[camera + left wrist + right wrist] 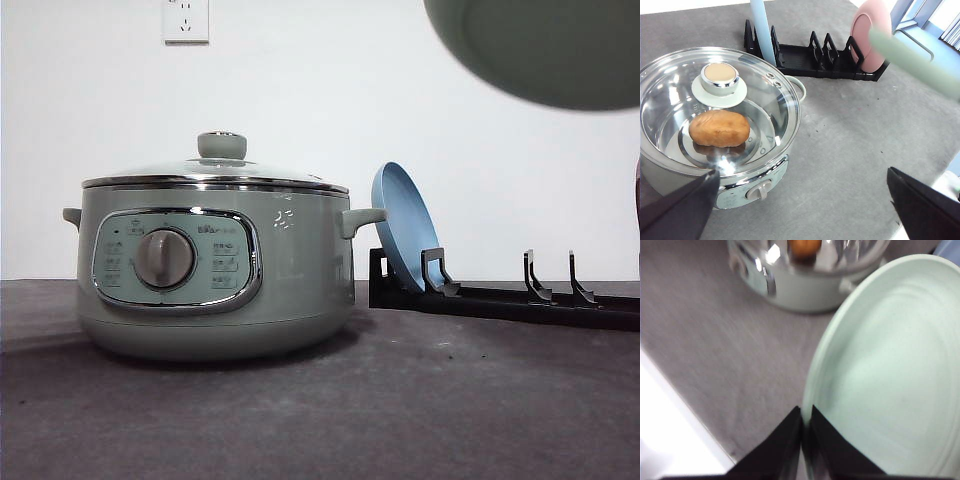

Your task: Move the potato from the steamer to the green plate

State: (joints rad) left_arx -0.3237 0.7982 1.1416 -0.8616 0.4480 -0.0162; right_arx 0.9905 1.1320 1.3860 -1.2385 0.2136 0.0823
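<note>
The right gripper has its fingers pinched on the rim of the green plate, which hangs in the air at the upper right of the front view. The left gripper is spread wide, holding nothing, above the steamer. The potato lies inside the steamer under the glass lid, at the left of the left wrist view.

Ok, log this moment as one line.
potato: in steamer, lid on | green plate: held aloft, rim pinched by right gripper | left gripper: open, empty, over table
</note>
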